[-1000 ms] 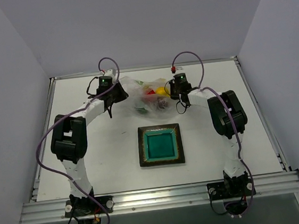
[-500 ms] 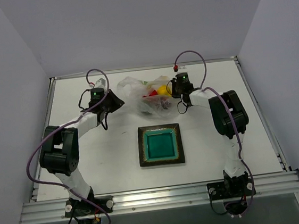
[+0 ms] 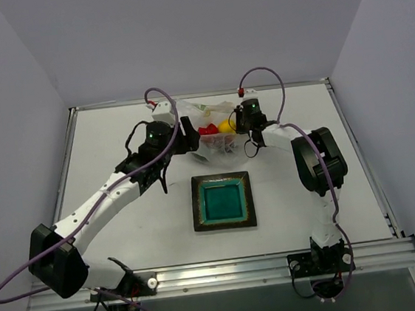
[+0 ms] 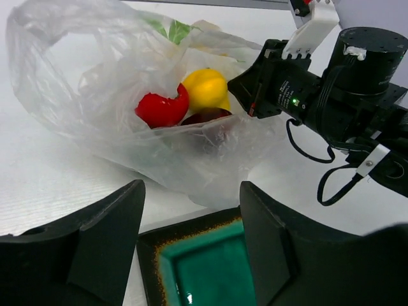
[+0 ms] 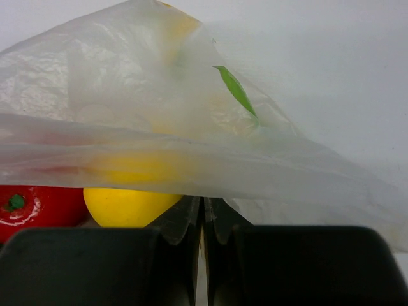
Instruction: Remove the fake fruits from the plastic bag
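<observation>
The plastic bag [image 3: 202, 119] lies at the back of the table, crumpled, its mouth facing the plate. In the left wrist view the plastic bag [image 4: 89, 76] holds a yellow fruit [image 4: 205, 88], a bright red fruit [image 4: 159, 109] and a dark red fruit [image 4: 207, 116]. My right gripper [image 3: 239, 127] is shut on the bag's right rim; its wrist view shows the film [image 5: 191, 127] over the shut tips [image 5: 203, 205], with the yellow fruit [image 5: 127, 204] just left. My left gripper [image 3: 191, 144] hangs open and empty in front of the bag.
A square teal plate [image 3: 226, 222] with a dark rim sits mid-table, just in front of the bag; its corner [image 4: 150, 239] shows between the left fingers. The right arm's cable loops [image 3: 258, 76] above the bag. Grey walls close in the table's sides and back.
The left gripper let go of the bag's left side and opened. Its arm swung out left, then came back to the bag's front. The bag slumped narrower. The right arm stayed put.
</observation>
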`<action>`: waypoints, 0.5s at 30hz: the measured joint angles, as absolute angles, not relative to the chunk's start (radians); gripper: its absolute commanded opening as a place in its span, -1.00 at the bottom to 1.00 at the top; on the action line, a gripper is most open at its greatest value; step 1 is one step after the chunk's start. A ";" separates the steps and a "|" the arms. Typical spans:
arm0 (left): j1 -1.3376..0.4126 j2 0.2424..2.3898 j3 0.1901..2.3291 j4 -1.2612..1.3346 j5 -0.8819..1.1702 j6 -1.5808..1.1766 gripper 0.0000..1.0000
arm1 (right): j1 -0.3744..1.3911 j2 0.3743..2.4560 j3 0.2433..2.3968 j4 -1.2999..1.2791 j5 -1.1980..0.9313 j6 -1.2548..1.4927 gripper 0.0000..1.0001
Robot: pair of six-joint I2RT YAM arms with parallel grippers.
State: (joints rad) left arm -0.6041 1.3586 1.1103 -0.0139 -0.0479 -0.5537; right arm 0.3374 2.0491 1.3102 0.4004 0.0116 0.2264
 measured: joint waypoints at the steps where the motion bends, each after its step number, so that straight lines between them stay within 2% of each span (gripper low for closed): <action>1: -0.620 1.360 1.140 -0.038 -0.075 -0.534 0.22 | 0.340 2.047 1.310 0.400 0.012 0.226 -1.00; 4: -0.635 1.427 1.262 -0.099 -0.131 -0.476 0.32 | 0.343 2.041 1.308 0.401 0.012 0.226 -1.00; 11: -0.621 1.776 1.628 -0.220 -0.173 -0.327 0.34 | 0.348 2.032 1.303 0.401 0.011 0.223 -1.00; 15: -0.620 1.936 1.750 -0.306 -0.156 -0.272 0.56 | 0.348 2.028 1.303 0.400 0.010 0.223 -1.00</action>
State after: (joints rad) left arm -0.6201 1.9358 1.7500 -0.3058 -0.1562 -0.2718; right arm 0.3477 2.0277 1.3029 0.4004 0.0105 0.2226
